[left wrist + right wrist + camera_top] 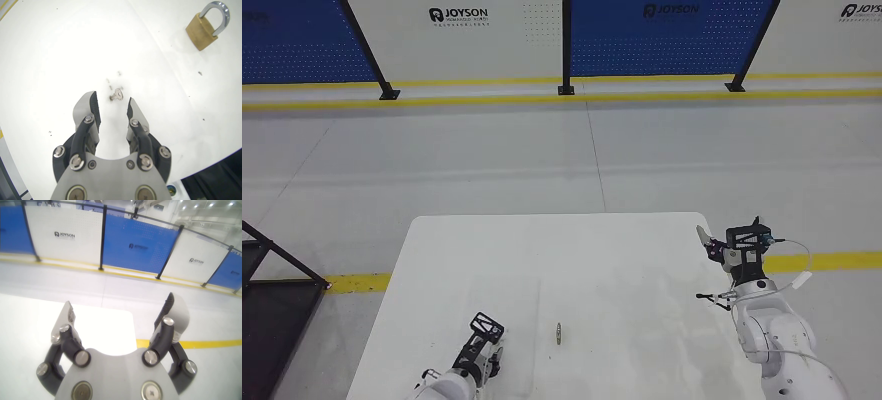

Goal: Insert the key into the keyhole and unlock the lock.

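A small silver key point(119, 94) lies flat on the white table point(542, 250). My left gripper point(112, 98) is open just short of it, the key a little ahead of the gap between the fingertips. A brass padlock point(203, 31) with a steel shackle lies farther off to one side; from above the padlock point(559, 333) sits near the table's front, to the right of my left gripper point(485, 327). My right gripper point(119, 299) is open and holds nothing, raised over the table's far right corner; from above that right gripper point(730, 243) is far from the padlock.
Small dark scuffs mark the table around the key. The table's front edge point(208, 166) runs close behind the left gripper. A black frame point(282, 262) stands left of the table. Beyond the table are grey floor, yellow lines and blue and white fence panels point(662, 35).
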Tool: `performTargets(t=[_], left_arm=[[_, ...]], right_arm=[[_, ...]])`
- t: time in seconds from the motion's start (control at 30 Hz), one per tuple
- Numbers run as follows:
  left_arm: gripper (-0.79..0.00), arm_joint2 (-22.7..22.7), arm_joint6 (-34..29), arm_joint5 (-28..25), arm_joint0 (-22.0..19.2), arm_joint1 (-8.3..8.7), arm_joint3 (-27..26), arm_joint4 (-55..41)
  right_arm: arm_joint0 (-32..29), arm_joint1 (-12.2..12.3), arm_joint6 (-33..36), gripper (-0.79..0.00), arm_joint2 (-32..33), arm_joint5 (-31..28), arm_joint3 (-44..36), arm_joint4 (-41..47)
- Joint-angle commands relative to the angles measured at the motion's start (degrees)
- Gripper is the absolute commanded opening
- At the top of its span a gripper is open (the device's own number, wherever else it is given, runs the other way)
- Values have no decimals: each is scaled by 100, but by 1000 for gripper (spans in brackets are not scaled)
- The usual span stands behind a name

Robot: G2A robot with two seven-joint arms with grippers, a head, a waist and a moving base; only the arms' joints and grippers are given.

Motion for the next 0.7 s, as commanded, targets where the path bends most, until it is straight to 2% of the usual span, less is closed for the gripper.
performTargets(t=[0.0, 0.37, 0.57, 0.67], left_arm=[[-431, 20, -2, 33, -71, -4, 51, 28], [-499, 210, 170, 274, -265, -33, 242, 210], [-665, 249, 145, 291, -310, -40, 290, 197], [-714, 255, 142, 298, -302, -39, 274, 223]], right_arm=[[0, 0, 0, 0, 0, 0, 0, 0], [0, 0, 0, 0, 0, 0, 0, 0], [0, 0, 0, 0, 0, 0, 0, 0], [0, 0, 0, 0, 0, 0, 0, 0]])
